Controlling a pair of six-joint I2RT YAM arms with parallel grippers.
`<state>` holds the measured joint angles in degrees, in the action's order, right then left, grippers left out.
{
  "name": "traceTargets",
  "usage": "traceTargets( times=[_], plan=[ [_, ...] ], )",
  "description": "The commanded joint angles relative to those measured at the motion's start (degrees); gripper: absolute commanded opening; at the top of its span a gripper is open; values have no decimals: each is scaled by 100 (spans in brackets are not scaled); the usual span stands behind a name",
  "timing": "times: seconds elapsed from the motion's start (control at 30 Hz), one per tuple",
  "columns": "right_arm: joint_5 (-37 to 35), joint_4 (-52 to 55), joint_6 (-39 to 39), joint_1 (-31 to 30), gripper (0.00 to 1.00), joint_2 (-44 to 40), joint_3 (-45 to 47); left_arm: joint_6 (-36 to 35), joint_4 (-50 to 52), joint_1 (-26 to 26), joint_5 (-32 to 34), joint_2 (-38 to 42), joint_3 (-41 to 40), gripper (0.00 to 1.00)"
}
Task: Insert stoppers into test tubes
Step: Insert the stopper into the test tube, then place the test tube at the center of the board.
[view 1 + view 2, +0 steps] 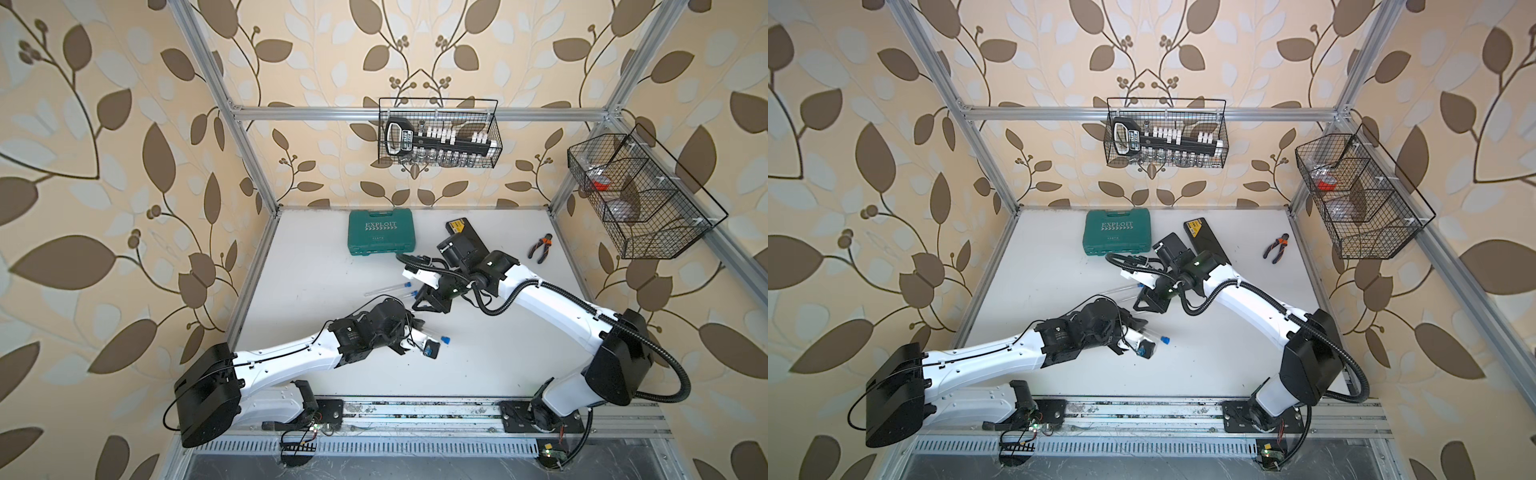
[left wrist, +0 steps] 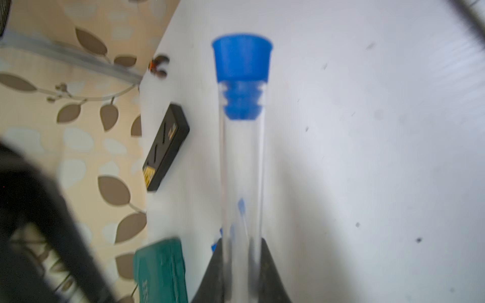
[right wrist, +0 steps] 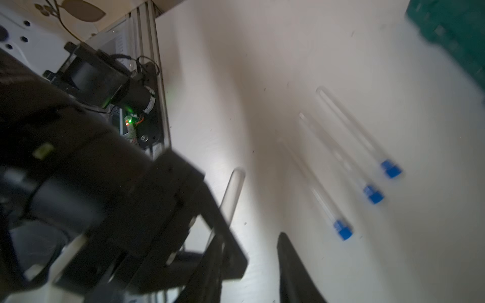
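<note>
Left end effector [image 2: 241,246]: closed on a clear test tube [image 2: 241,170], gripping it low down so that most of its length sticks out ahead of the fingers.
Blue stopper [image 2: 242,60]: seated in the mouth of the held tube, ribbed part inside the glass and wide head outside. It also shows in a top view [image 1: 445,340].
Right end effector [image 3: 249,262]: jaws parted with only bare counter [image 3: 341,52] between them. It is near the left one but not touching it.
Three other tubes [image 3: 349,131]: lying side by side on the counter, nearly parallel, each plugged with blue. They are blurred.
Back of counter: green case [image 1: 380,232], black box [image 1: 459,227] and pliers [image 1: 541,246], well apart from the tubes.
</note>
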<state>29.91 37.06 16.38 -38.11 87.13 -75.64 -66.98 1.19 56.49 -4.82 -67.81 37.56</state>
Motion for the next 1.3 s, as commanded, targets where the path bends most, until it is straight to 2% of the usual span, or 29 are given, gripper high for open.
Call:
traceTargets(
  times=[0.0, 0.1, 0.17, 0.23, 0.3, 0.47, 0.53, 0.63, 0.83, 1.0, 1.27],
  plan=[
    [77, -950, 163, 298, 46, -759, 252, -103, 121, -68, -451, 38, 42, 0],
    [-119, -633, 56, 678, 51, -1352, 663, 16, 468, -77, 131, 111, -46, 0],
    [-202, -731, -242, 947, 57, -1740, 992, 236, 639, -77, 230, 218, -82, 0],
    [-505, -889, -588, 1102, 62, -2068, 1245, 658, 803, -87, 234, 231, -33, 0],
    [-891, -1072, -997, 1217, 64, -2259, 1457, 1371, 1158, -126, 167, 66, 175, 0],
    [-1812, -1630, -2232, 1465, 59, -2542, 2059, 2942, 2509, -490, -335, -844, 1075, 0],
    [-2135, -1665, -2591, 1614, 56, -2585, 2169, 3327, 2805, -592, -485, -1159, 1320, 0],
    [-2243, -1699, -2866, 1878, 54, -2668, 2291, 3740, 2937, -756, -758, -1436, 1541, 0],
    [-2168, -1808, -2948, 2131, 54, -2944, 2510, 3760, 2910, -837, -766, -2116, 1802, 0],
    [-2134, -1778, -2913, 2149, 54, -3044, 2597, 3652, 2798, -849, -190, -2629, 2001, 0],
    [-2072, -1697, -2851, 2158, 54, -3087, 2659, 3731, 2879, -850, 132, -3288, 2341, 1]
  ],
)
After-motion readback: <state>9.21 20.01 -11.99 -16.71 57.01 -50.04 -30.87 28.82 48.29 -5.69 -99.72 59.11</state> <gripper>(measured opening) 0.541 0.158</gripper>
